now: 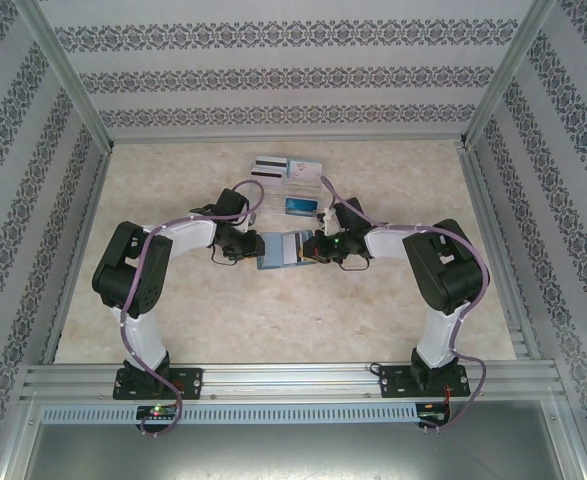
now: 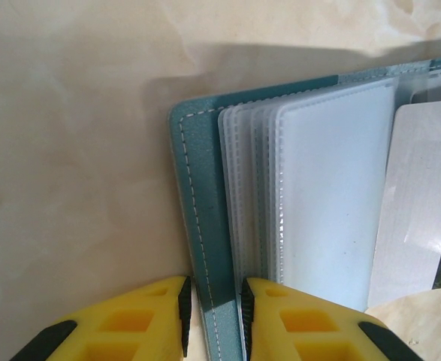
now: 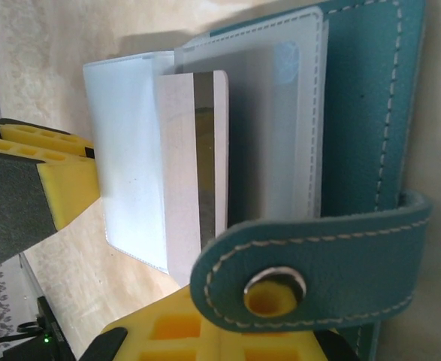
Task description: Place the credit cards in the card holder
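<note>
The teal card holder [image 1: 278, 250] lies open mid-table between both grippers. In the left wrist view my left gripper [image 2: 216, 304] is shut on the edge of the holder's teal cover [image 2: 205, 195], beside the stack of clear sleeves [image 2: 333, 195]. My right gripper [image 3: 218, 316] is shut on a white credit card [image 3: 194, 173] with a dark stripe. That card stands against the sleeves [image 3: 280, 128], its lower end at the yellow fingers. The holder's snap strap [image 3: 318, 263] lies across those fingertips and hides them. The same card shows at the right of the left wrist view [image 2: 423, 203].
At the back of the table a clear compartmented tray [image 1: 305, 180] holds a blue card [image 1: 298, 206]. A white card with black stripes [image 1: 266, 167] lies in the tray's back left compartment. Patterned walls and metal rails enclose the table on three sides.
</note>
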Tool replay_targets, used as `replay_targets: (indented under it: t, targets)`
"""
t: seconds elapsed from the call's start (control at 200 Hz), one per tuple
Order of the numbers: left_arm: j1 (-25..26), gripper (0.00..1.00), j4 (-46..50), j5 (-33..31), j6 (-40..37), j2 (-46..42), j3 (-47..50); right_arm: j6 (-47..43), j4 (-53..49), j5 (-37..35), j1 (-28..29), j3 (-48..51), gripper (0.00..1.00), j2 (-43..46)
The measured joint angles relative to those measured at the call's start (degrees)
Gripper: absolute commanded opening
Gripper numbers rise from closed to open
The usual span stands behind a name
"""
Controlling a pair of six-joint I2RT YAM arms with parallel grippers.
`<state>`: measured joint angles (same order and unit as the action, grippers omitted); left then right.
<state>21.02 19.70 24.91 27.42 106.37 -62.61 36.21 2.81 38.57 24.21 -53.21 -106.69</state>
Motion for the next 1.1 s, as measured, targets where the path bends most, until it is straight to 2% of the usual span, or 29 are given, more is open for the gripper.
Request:
replay_targets:
  t: [0.45, 0.689, 1.099]
  targets:
    - [0.00, 0.27, 0.00, 0.02, 0.02, 0.00, 0.00, -2.78, -4.92, -2.49, 0.83, -2.69, 0.00, -0.15]
    - [0.00, 0.27, 0.00, 0.02, 0.00, 0.00, 0.00, -2.45, -4.92, -3.26, 3.32, -5.42, 0.00, -2.51]
    - [0.00, 0.27, 0.00, 0.02, 0.00, 0.00, 0.00, -1.66, -4.92, -2.45, 3.43, -5.64, 0.00, -3.08]
